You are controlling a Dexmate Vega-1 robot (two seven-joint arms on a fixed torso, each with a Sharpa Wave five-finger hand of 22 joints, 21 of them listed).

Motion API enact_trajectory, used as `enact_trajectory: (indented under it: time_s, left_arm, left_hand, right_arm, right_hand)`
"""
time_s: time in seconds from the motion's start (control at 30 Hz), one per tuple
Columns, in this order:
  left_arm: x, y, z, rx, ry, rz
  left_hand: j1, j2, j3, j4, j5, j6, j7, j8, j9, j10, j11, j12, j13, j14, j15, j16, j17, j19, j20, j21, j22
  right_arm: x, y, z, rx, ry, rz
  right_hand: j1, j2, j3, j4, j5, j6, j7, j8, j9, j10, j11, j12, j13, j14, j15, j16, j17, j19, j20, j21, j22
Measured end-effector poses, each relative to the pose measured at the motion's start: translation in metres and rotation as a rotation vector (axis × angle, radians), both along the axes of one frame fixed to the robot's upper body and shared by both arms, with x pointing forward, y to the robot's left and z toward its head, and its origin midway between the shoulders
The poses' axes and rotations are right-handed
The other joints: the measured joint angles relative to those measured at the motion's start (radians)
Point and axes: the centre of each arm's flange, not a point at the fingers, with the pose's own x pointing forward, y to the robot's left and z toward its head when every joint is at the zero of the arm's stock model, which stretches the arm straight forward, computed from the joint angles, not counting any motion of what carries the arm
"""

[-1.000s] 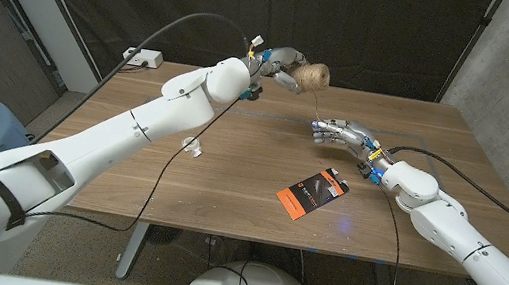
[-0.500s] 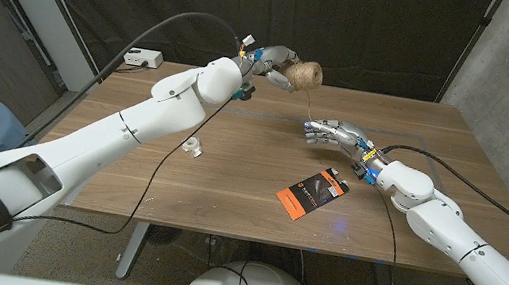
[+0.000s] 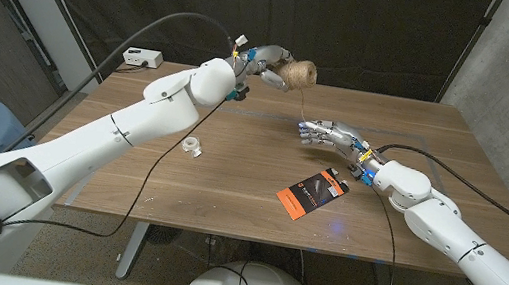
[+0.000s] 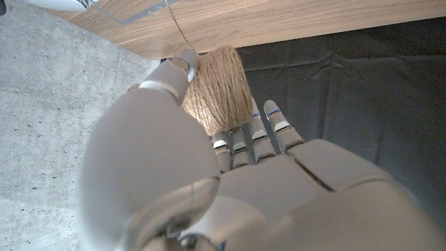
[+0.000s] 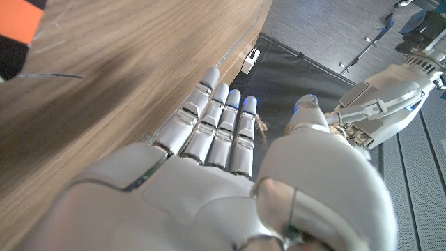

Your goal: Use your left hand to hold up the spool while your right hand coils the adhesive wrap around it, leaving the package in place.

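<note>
1. the left hand point(image 3: 269, 62) gripped the spool point(image 3: 297, 72) in the air above the bench's point(image 3: 229, 174) far edge, near its middle; a strand point(image 3: 300, 107) hung from it down to the right hand point(image 3: 329, 133).
2. the right hand sat lower and nearer than the spool, its thumb standing apart from the fingers, judging by the right wrist view.
3. the spool's long axis seemed roughly level; its core was hidden under the winding.
4. the package point(image 3: 312, 192) lay toward the near edge, well apart from both hands.
</note>
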Motion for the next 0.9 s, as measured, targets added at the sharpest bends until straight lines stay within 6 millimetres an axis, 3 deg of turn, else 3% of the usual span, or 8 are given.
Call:
enact_trajectory:
  time_s: [0.27,0.6,0.9]
  left_arm:
    - [-0.0030,0.0028,-0.0015,-0.008,-0.002,-0.003]
    - [-0.0055,0.0064,-0.0051,-0.017,0.003,0.000]
    - [-0.0080,0.0098,-0.0076,-0.026,0.004,0.007]
  left_hand:
    - [0.000,0.000,0.000,0.000,-0.001,0.000,0.000,0.001,0.000,0.000,0.000,0.002,0.000,0.000,0.000,0.000,0.000,0.000,0.000,0.000,0.000]
    - [0.000,0.000,0.004,-0.004,-0.002,0.000,0.000,0.002,0.000,0.000,0.000,0.002,0.000,0.000,0.000,0.000,0.000,0.000,0.000,0.000,0.000]
    - [0.000,0.000,0.004,-0.004,-0.002,0.000,0.000,0.002,0.000,0.000,0.000,0.002,0.000,0.000,0.000,0.000,0.000,0.000,0.000,0.000,0.000]
  right_arm:
    - [-0.0009,0.0036,0.0012,-0.023,0.004,0.023]
    - [0.0007,0.0060,0.0017,-0.042,0.016,0.050]
    - [0.0039,0.0089,0.0031,-0.063,0.025,0.072]
  right_hand:
    - [-0.011,0.001,-0.003,-0.003,0.002,-0.080,0.019,-0.004,-0.005,-0.080,0.017,-0.011,-0.006,-0.062,0.030,-0.028,-0.010,-0.044,0.020,-0.029,0.000]
    - [-0.024,-0.002,-0.016,-0.016,0.004,-0.246,0.066,-0.005,-0.020,-0.247,0.037,-0.018,-0.029,-0.217,0.087,-0.069,-0.055,-0.132,0.050,-0.097,-0.005]
    - [-0.042,-0.003,-0.021,-0.012,0.004,-0.309,0.084,-0.005,-0.028,-0.312,0.072,-0.019,-0.040,-0.278,0.105,-0.070,-0.079,-0.172,0.063,-0.127,-0.005]
